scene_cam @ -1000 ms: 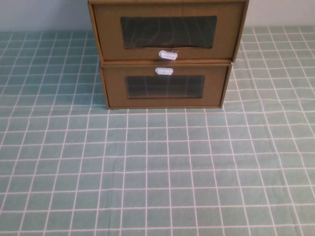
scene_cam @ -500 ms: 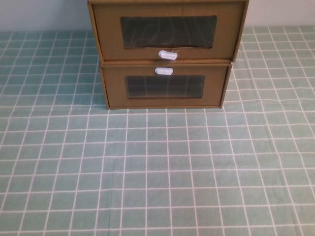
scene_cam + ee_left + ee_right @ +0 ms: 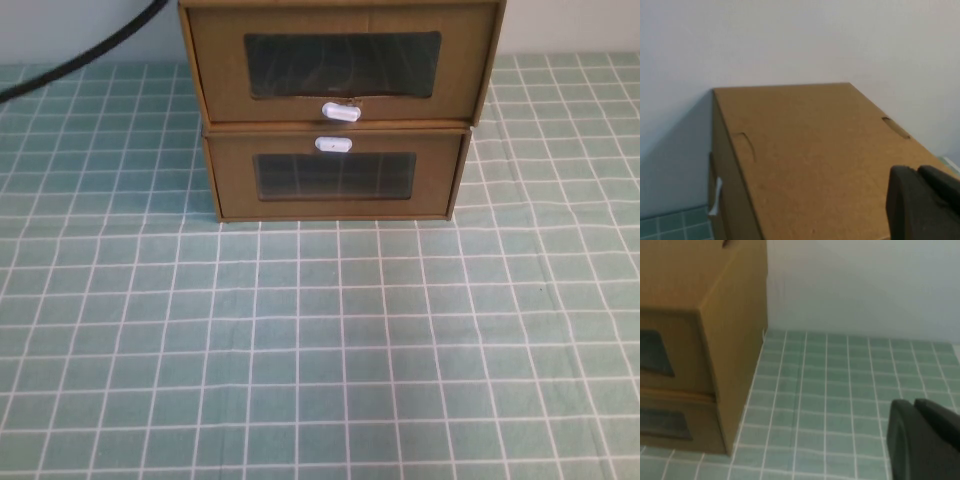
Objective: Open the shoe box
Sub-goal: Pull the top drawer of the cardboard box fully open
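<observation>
1. Item: two brown cardboard shoe boxes stacked at the far middle of the bench (image 3: 320, 350), close to the wall (image 3: 570, 25). Upper shoe box (image 3: 215, 60) resting on lower shoe box (image 3: 235, 180); both fronts shut.
2. Fronts: one dark window (image 3: 343, 64) in each. White pull tab (image 3: 340, 111) at the bottom edge of the upper front, second pull tab (image 3: 333, 144) at the top edge of the lower front, just below the first.
3. Handling, as judged: light, thin board, fairly stiff but easily dented; liable to slide on the checked cloth if tugged. Window film likely flimsy, not for pressing.
4. Hold point, as judged: a pull tab, pinched from the front. Small and smooth, so slip possible.
5. Left hand (image 3: 925, 200): raised near the top face of the upper shoe box; opening cannot be told.
6. Right hand (image 3: 925, 440): raised over the bench, right of the stack and apart from it; closed, empty.
7. Black cable (image 3: 80, 55): across the far left corner.
</observation>
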Robot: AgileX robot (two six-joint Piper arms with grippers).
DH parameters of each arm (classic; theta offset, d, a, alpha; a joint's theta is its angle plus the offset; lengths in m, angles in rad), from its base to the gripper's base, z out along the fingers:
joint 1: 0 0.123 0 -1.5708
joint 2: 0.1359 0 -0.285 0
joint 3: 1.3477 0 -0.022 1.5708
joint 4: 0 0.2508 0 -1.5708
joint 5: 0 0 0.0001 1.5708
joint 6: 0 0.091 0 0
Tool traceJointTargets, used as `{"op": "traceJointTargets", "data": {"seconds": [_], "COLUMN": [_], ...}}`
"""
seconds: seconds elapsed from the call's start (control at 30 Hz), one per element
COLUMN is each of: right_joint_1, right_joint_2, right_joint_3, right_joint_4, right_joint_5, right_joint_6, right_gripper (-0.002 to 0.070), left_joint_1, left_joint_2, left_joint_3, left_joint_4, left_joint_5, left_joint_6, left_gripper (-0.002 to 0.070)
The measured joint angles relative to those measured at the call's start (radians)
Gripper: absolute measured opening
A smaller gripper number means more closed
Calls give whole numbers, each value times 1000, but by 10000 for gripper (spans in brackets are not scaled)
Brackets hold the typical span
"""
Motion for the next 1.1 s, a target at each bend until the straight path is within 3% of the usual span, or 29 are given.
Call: {"op": "traceJointTargets", "data": {"seconds": [0.17,0.3,0.43,0.53,0.6,0.7,0.93,1.1], "right_joint_1": [6,64,175,272,330,412,510,552], "right_joint_2": [69,125,184,232,274,348,579,601], "right_joint_3": [-2,-6,-7,-27,-65,-144,-397,-484], "right_joint_4": [187,443,682,735,675,443,-415,-555], "right_joint_5": [47,102,169,285,373,466,543,366], "right_joint_6": [-70,-410,-775,-984,-1042,-954,-264,-152], "right_gripper": [-13,-13,-13,-13,-13,-13,-13,-13], "left_joint_1": [0,0,0,0,0,0,0,1], "left_joint_2": [193,361,496,563,600,640,678,685], "left_joint_3": [-227,-401,-492,-503,-507,-507,-529,-534], "left_joint_4": [-180,-298,-331,-335,-335,-337,-379,-389], "left_joint_5": [201,368,430,444,449,463,480,480], "left_joint_6": [213,283,296,296,298,298,301,305], "left_gripper": [-5,-5,-5,-5,-5,-5,-6,-6]}}
